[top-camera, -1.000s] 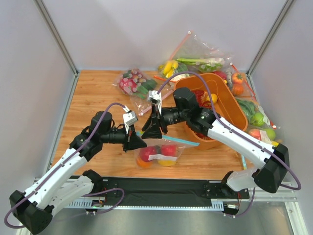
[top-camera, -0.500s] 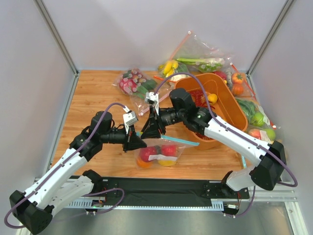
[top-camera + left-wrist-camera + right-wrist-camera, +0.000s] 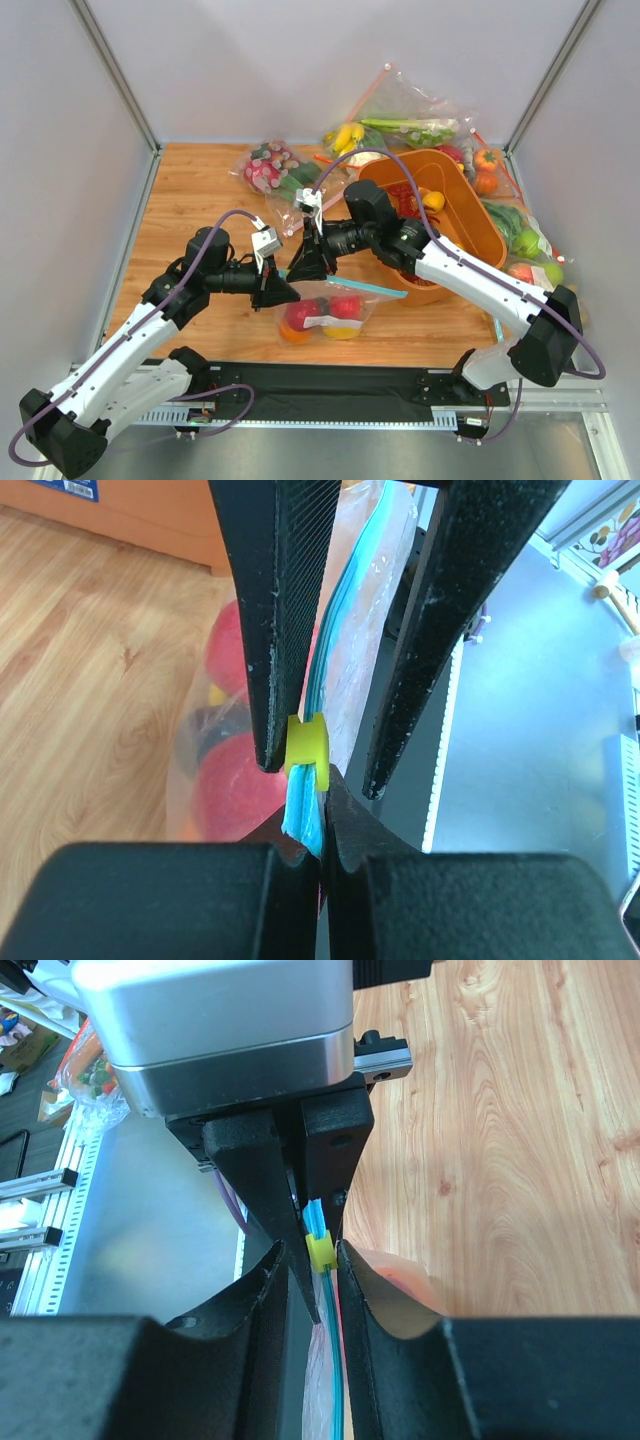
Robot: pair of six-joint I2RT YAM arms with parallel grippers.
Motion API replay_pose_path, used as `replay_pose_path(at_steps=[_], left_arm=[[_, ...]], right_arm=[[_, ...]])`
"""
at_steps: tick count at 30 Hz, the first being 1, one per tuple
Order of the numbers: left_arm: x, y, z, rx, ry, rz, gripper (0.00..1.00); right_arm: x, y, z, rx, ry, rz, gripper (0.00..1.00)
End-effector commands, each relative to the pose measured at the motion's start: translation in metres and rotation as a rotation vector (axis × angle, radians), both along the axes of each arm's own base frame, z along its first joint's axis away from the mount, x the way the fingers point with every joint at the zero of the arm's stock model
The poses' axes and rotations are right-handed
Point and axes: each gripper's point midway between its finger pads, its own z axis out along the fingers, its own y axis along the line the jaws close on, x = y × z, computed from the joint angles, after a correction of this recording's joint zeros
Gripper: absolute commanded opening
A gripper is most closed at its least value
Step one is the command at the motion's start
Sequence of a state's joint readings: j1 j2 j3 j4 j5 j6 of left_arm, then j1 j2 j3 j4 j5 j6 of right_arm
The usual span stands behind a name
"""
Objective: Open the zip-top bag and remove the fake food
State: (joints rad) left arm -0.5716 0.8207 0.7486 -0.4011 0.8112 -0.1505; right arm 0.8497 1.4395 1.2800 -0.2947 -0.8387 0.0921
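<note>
The zip-top bag (image 3: 325,312) lies on the wood near the front, its teal strip (image 3: 372,288) running right. Inside it shows fake food: round red fruits (image 3: 345,305), an orange one and a yellow one. My left gripper (image 3: 290,293) is shut on the strip's left end (image 3: 305,825). My right gripper (image 3: 301,272) comes from the opposite side and straddles the yellow slider (image 3: 319,1250). It is open by a narrow gap: one finger (image 3: 285,630) touches the slider (image 3: 307,742), the other (image 3: 450,630) stands clear of it. The red fruit (image 3: 225,790) shows through the plastic.
An orange basin (image 3: 470,215) with toys stands right of the bag, under my right arm. Other clear bags of toy food lie at the back (image 3: 280,170), (image 3: 400,125) and along the right wall (image 3: 520,240). A black rail (image 3: 330,385) runs along the front edge.
My right gripper has shifted a little left along the strip to the slider and its jaws have narrowed around it. The left arm and the bag have stayed put.
</note>
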Motion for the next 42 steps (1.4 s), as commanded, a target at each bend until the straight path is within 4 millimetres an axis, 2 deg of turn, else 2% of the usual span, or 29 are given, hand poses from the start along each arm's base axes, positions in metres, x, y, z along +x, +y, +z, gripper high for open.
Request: replay_pose_path(at_steps=[1,9,12,15,22,26,28,36,42], left_arm=[[-0.004,-0.003,0.016,-0.034,-0.04,-0.036,0.0],[-0.005,-0.004,0.014,-0.03,-0.031,-0.044,0.0],[-0.005,-0.005,0.014,-0.029,-0.028,-0.047,0.0],[-0.004,-0.005,0.014,-0.025,-0.032,-0.04,0.0],[0.002,-0.001,0.014,-0.001,-0.057,-0.003,0.0],[0.013,0.006,0.014,0.029,-0.101,0.08,0.0],[0.021,0.01,0.013,0.046,-0.12,0.124,0.0],[0.025,0.011,0.01,0.065,-0.112,0.141,0.0],[0.029,0.011,0.018,0.075,-0.144,0.138,0.0]], right_arm=[[0.0,0.005,0.021,0.054,-0.046,0.008,0.28],[-0.001,0.006,0.024,0.064,-0.054,0.011,0.25],[-0.001,0.008,0.025,0.069,-0.055,0.01,0.07],[0.001,0.008,0.024,0.069,-0.056,0.005,0.0],[0.004,0.006,0.02,0.051,-0.077,-0.012,0.0],[0.003,0.001,0.016,0.034,-0.092,-0.021,0.0],[0.004,-0.002,0.009,0.015,-0.096,-0.033,0.0],[0.003,-0.013,-0.003,-0.025,-0.102,-0.058,0.0],[0.003,-0.019,-0.01,-0.047,-0.096,-0.071,0.0]])
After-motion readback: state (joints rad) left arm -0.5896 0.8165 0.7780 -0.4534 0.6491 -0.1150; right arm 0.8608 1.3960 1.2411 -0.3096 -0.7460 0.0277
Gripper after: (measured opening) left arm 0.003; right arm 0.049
